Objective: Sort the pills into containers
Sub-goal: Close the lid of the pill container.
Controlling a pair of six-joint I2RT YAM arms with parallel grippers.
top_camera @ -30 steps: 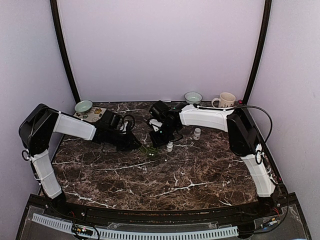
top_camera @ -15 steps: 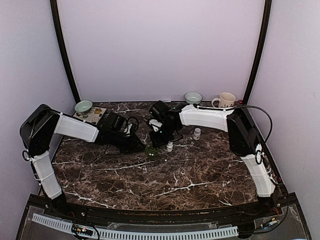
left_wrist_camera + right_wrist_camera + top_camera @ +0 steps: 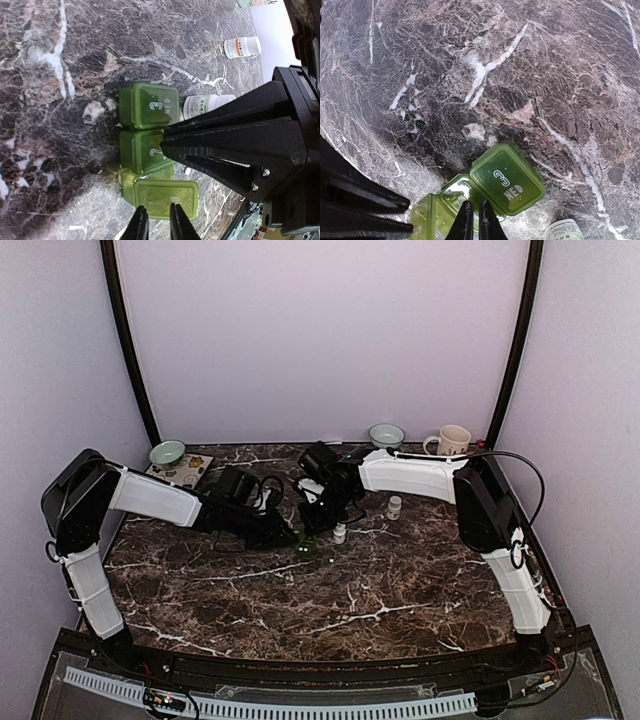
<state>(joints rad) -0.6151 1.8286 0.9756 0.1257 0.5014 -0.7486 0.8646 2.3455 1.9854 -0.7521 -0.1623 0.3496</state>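
Note:
A green pill organizer [image 3: 303,543] lies mid-table. In the left wrist view its "3 WED" lid [image 3: 150,106] and "2" lid [image 3: 142,150] are down, and the end compartment's lid [image 3: 165,199] is flipped open. A small white pill [image 3: 186,171] lies beside it. My left gripper [image 3: 156,225] hovers over the open lid with the jaws a narrow gap apart and nothing between them. My right gripper [image 3: 476,222] is shut, its tips over the middle compartment [image 3: 452,192] next to the WED lid [image 3: 507,184]. It looms black in the left wrist view [image 3: 235,145].
A white pill bottle [image 3: 340,533] stands just right of the organizer and another bottle [image 3: 394,506] further right. Two bowls [image 3: 167,453] [image 3: 386,434], a mug [image 3: 452,440] and a patterned mat [image 3: 190,468] sit along the back edge.
My left gripper has slid right, up to the organizer's left end. The right arm has hardly moved.

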